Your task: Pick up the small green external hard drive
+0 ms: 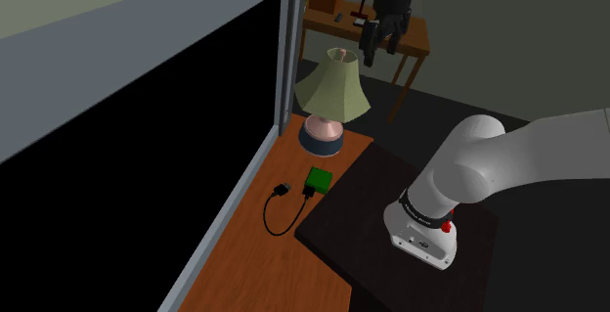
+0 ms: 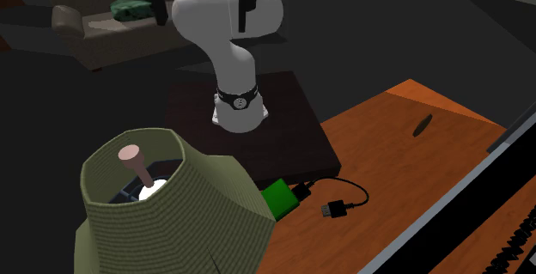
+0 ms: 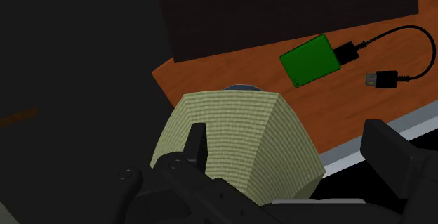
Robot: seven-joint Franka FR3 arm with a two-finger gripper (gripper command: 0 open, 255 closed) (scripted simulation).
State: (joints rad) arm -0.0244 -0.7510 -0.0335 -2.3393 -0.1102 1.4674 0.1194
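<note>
Two black fingers of the gripper (image 3: 288, 130) stand well apart with nothing between their pads; in the shoulder view the gripper (image 1: 376, 54) hangs high over the lamp. Directly below it sits the ribbed, pale olive lampshade (image 3: 235, 145), which tops a round base (image 1: 321, 136) on the orange-brown wooden table (image 3: 231, 68). Past the shade, the small green external hard drive (image 3: 309, 60) lies flat on that table, just beside the edge of the dark stand (image 1: 362, 212). Its long axis runs roughly along that edge, and its cabled short end points away from the lamp. Its green top is plain. A black cable (image 3: 400, 54) leaves that end, loops over the wood and finishes in a loose plug lying near the drive. In the second exterior view the drive (image 2: 277, 198) peeks out from behind the shade (image 2: 163, 212), close to the stand's corner. A black band (image 1: 415, 212) around the arm's foot carries pale lettering too small to read. Farther off stand a small wooden side table (image 1: 411, 36) and a brown sofa (image 2: 94, 23); a black area (image 1: 127, 163) lies beyond the table's far edge.
</note>
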